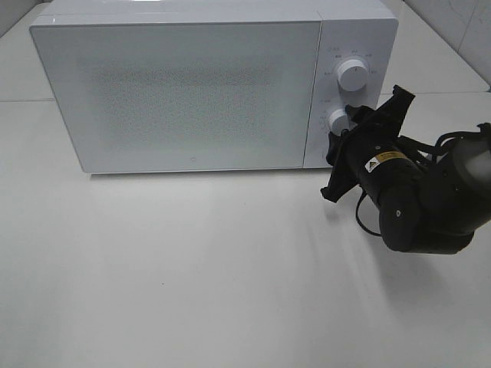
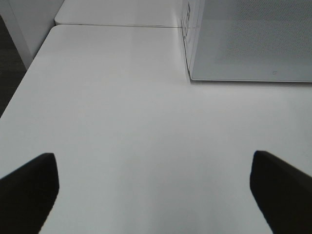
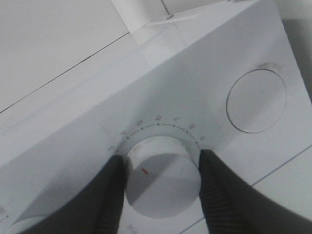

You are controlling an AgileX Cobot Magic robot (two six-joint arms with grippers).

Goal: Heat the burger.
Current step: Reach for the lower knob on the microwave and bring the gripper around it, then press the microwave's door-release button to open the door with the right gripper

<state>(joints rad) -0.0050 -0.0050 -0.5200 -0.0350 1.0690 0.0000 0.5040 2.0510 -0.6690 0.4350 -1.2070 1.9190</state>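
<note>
**Right gripper** (image 3: pixel 160 158)
- Grasps the lower knob (image 1: pixel 338 121) of the microwave (image 1: pixel 184 92), with one finger (image 3: pixel 109 195) pressed against each side of the dial.
- Stands half closed, clenched on the dial only.
- Points straight at the control panel, with wrist and forearm stretched out behind, above the table (image 1: pixel 192 268).
- Approaches from the microwave's right front, slightly tilted.
- Carries a black bracket (image 1: pixel 367 146) across the wrist, just behind the fingers.
- Frames a red mark (image 3: pixel 144 171) on the dial face, between the fingers.
- Leaves the upper knob (image 1: pixel 351 74) untouched, off to one side of the fingers and clear of both.

**Left gripper** (image 2: pixel 155 175)
- Released, spread as wide as possible, holding nothing.
- Looks down and forward over bare table, visible between the two fingers (image 2: pixel 29 187) and ahead of them.
- Faces the microwave's near corner, ahead and off toward one finger, well apart from the tips.
- Out of the high view.

**Burger**
- Seen in no view, neither between the fingers of either gripper nor on the table around them.
- Impossible to locate behind the closed, frosted door (image 1: pixel 176 96).
</note>
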